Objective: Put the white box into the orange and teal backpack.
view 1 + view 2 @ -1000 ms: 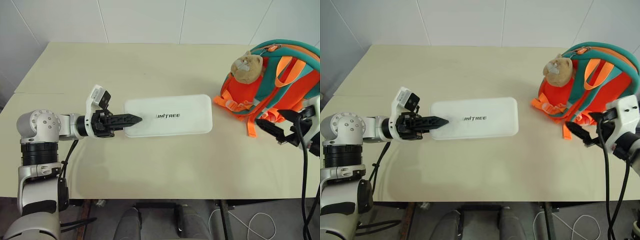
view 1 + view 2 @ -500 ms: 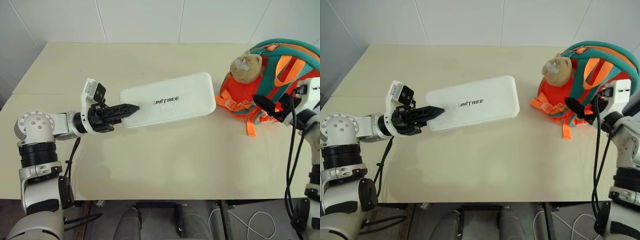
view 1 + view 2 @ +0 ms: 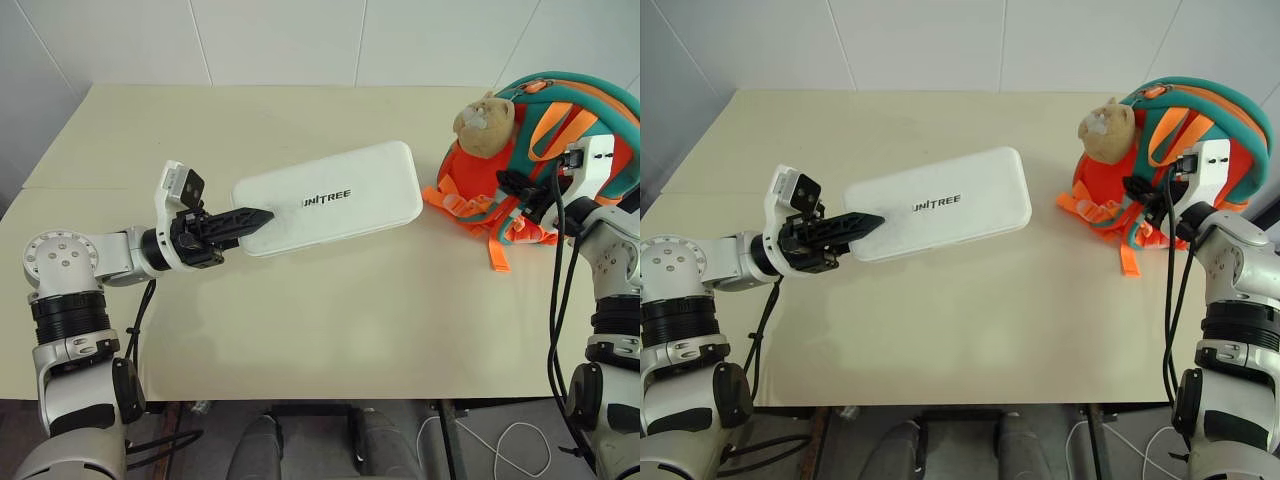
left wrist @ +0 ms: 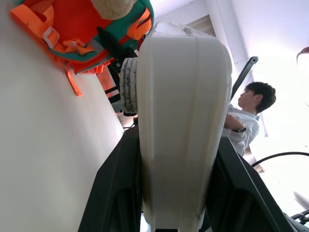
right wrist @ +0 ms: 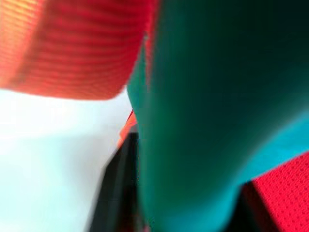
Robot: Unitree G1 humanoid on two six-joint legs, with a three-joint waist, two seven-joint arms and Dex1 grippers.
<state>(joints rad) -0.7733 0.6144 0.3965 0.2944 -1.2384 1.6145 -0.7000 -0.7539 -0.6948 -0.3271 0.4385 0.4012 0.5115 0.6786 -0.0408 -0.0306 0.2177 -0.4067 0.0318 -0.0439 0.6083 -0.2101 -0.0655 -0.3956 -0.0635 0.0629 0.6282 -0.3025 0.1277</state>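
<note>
**Gripper on box end, second gripper at the backpack strap**

Left gripper (image 3: pixel 238 221) is clamped on the near short end of the white box (image 3: pixel 330 198); in the left wrist view the two black fingers (image 4: pixel 118 191) sit on either face of the box with its white edge between them. We hold the box level above the surface (image 3: pixel 330 320), its long axis angled toward the orange and teal backpack (image 3: pixel 560 150), with the far end close to the bag but not touching it.

Our right gripper (image 3: pixel 512 182) is at the front of the backpack, and in the right wrist view a teal strap (image 5: pixel 203 121) lies between its dark fingers, so we read it as closed on that strap. The tan plush animal (image 3: pixel 483 113) sits at the top of the bag on the side nearest the box.

We judge the box stiff and smooth-skinned, light enough to carry by one end, though a grip so far from its middle could let it droop or slip. The backpack is soft and will sag, so we expect to need the strap pulled to keep the mouth open. We cannot see an opening yet.
</note>
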